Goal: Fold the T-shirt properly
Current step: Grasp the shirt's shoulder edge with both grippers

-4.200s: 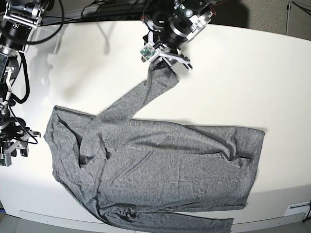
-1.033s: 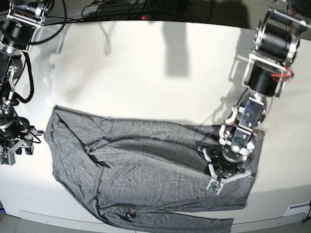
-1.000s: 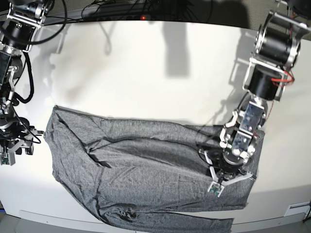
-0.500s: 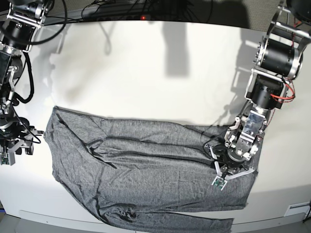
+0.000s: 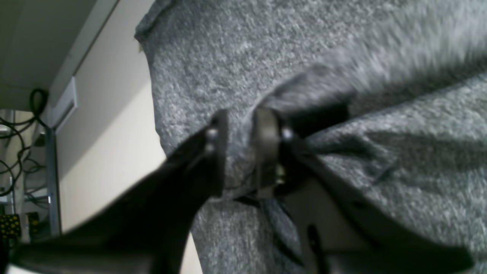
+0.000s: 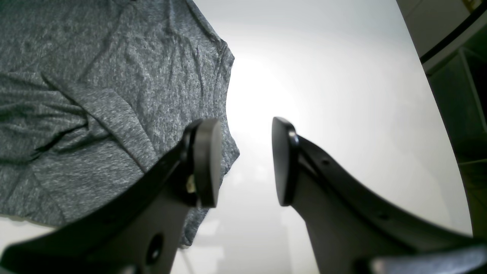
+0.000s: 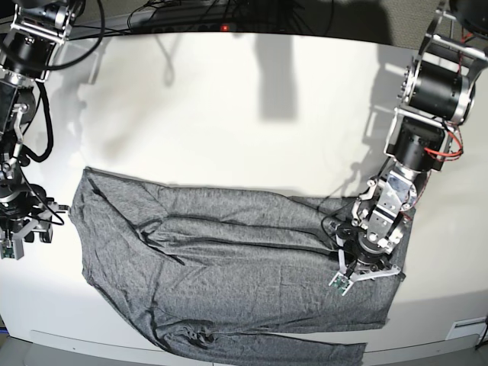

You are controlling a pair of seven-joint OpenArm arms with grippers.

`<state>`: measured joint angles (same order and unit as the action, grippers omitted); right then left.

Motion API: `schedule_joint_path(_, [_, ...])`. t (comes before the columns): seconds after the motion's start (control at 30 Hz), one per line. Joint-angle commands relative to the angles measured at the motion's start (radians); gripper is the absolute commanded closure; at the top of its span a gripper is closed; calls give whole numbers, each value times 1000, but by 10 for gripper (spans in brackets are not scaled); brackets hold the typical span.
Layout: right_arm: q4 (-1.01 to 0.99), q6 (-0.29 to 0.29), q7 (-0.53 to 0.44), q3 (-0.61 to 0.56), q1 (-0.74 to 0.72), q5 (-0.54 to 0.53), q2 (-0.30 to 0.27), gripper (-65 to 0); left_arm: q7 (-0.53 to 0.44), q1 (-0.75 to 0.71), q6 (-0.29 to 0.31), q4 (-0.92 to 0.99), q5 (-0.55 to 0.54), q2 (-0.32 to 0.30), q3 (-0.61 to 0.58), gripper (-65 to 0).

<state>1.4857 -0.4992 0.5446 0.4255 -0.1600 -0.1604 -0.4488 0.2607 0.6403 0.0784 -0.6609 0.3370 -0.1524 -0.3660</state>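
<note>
Jaws of the left gripper point(image 5: 239, 152) stand a narrow gap apart, with a ridge of the grey T-shirt point(image 7: 236, 267) lying between the two pads; the blurred wrist view does not settle whether the cloth is pinched or loose. In the base view this gripper point(image 7: 362, 263) sits low on the shirt at about four o'clock on the tabletop point(image 7: 229, 114), near the shirt's right edge. The right gripper point(image 6: 243, 160) has its jaws clearly parted and holds nothing; bare tabletop shows between the pads, and the shirt's edge lies just beside one pad. In the base view it point(image 7: 19, 232) hangs at nine o'clock, just off the shirt's left edge. The shirt lies spread and creased across the near half of the tabletop, its lowest part reaching the front edge at six o'clock.
</note>
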Motion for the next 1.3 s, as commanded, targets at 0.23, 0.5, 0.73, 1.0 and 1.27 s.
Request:
schedule_joint_path(0.23, [18, -1, -27, 6, -20, -60, -19, -225, -61, 45, -49, -14, 5, -4, 5, -157])
schedule_joint_path(0.5, [18, -2, -22, 6, -20, -196, -18, -225, -107, 47, -49, -14, 40, -16, 5, -157])
schedule_joint_path(0.73, [18, -2, 11, 6, -20, -196, -15, -225, -115, 54, -48, -14, -58, -63, 5, -157])
schedule_joint_path(1.0, [-71, -7, -75, 5, -23, -150, 68, -225, -41, 32, 73, -14, -314, -64, 5, -156])
schedule_joint_path(1.27, [-175, -10, -164, 5, -23, -127, 152, -225, -87, -61, 79, -14, -338, -68, 5, -157])
